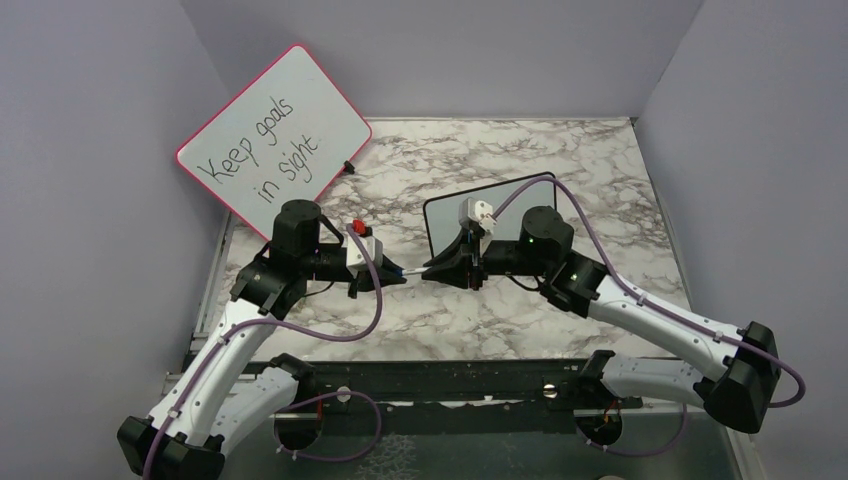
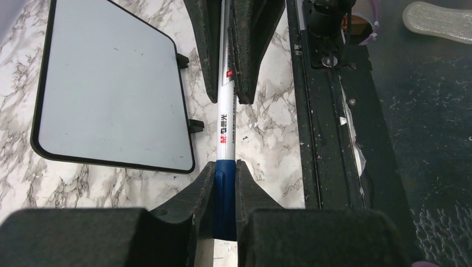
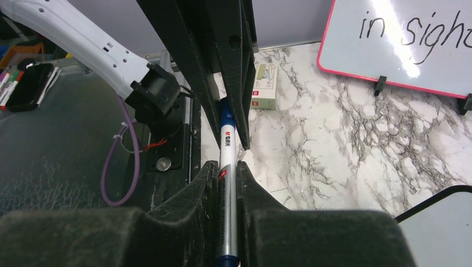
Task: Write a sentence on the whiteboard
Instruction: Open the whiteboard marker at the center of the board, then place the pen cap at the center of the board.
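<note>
A white marker (image 1: 413, 271) with a blue cap (image 2: 225, 192) hangs level between my two grippers, above the marble table. My left gripper (image 2: 225, 164) is shut on the blue cap end. My right gripper (image 3: 227, 164) is shut on the white and silver barrel (image 3: 227, 211). In the top view the left gripper (image 1: 393, 272) and right gripper (image 1: 438, 270) face each other tip to tip. The black-framed whiteboard (image 1: 500, 215) lies just behind the right gripper. Its face (image 2: 111, 83) is blank, and no blue sentence shows on it. Its corner shows in the right wrist view (image 3: 445, 222).
A larger red-framed board (image 1: 270, 140) reading "Keep goals in sight" leans at the back left and also shows in the right wrist view (image 3: 401, 39). A small box (image 3: 265, 86) sits on the table (image 1: 600, 170). A black rail (image 1: 430, 385) runs along the near edge. Grey walls enclose three sides.
</note>
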Robot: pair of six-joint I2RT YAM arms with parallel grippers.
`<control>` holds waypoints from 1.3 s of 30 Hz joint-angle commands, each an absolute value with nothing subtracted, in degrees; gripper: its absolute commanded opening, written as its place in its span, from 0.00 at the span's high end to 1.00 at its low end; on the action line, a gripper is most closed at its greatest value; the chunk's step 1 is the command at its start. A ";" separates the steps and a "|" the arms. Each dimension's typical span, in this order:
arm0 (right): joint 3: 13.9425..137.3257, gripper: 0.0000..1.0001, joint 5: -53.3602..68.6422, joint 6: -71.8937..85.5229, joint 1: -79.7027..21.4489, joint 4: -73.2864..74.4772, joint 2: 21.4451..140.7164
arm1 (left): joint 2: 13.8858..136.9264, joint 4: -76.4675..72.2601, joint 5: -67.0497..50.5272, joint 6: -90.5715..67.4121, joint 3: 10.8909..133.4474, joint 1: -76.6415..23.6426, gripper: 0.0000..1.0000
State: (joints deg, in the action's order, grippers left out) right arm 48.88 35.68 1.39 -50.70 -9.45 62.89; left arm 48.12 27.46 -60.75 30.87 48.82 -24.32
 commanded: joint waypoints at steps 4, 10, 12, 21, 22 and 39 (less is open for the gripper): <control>49.05 0.99 38.67 1.43 -50.71 -9.16 63.40 | 47.88 24.61 -63.35 30.63 48.47 -23.58 1.00; 48.93 0.99 37.16 1.19 -50.63 -5.33 60.17 | 47.72 24.55 -63.55 30.50 48.31 -23.17 1.00; 48.43 0.99 36.21 1.39 -50.63 -4.55 57.90 | 47.83 24.48 -63.82 30.67 48.05 -23.04 1.00; 47.16 0.99 29.61 0.88 -50.59 4.25 48.73 | 47.61 24.28 -64.78 31.15 47.62 -22.11 1.00; 46.87 0.99 28.28 1.07 -50.55 5.20 47.73 | 47.57 24.26 -64.85 31.33 47.48 -22.02 1.00; 43.52 0.99 8.45 1.64 -50.51 5.02 40.95 | 49.20 6.15 -26.46 0.81 42.96 -21.62 1.00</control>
